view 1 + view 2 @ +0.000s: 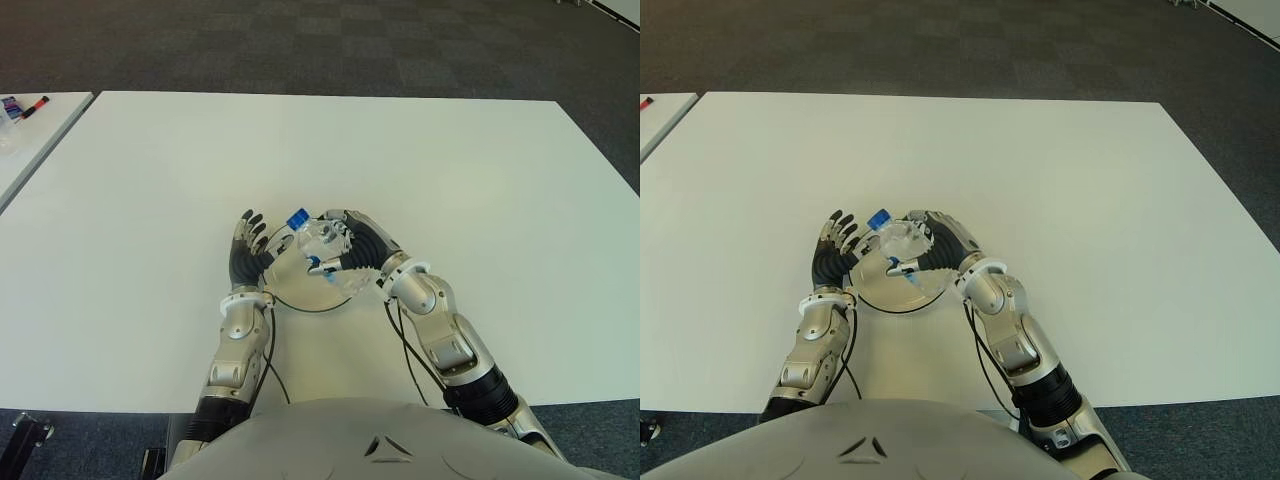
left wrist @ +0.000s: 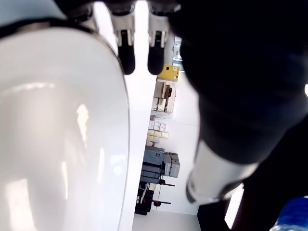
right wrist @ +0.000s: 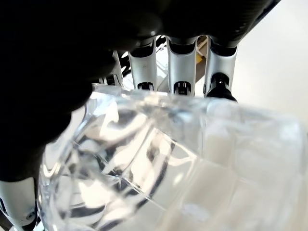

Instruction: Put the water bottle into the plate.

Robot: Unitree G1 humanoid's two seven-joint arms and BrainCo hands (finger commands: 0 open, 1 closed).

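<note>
A clear water bottle (image 1: 325, 245) with a blue cap (image 1: 297, 218) lies tilted over the round white plate (image 1: 300, 297) near the table's front edge. My right hand (image 1: 350, 255) is shut on the bottle from the right, and the right wrist view shows its fingers (image 3: 180, 62) wrapped around the ribbed plastic (image 3: 192, 163). The cap points toward my left hand (image 1: 247, 250), which stands at the plate's left rim with its fingers straight and spread. In the left wrist view the plate's rim (image 2: 57, 120) runs close along that palm. Whether the bottle touches the plate is hidden by my fingers.
The white table (image 1: 450, 180) stretches wide to the back and both sides. A second table (image 1: 25, 135) at the far left carries markers (image 1: 30, 105). Dark carpet lies beyond. Thin black cables (image 1: 272, 360) trail from both wrists.
</note>
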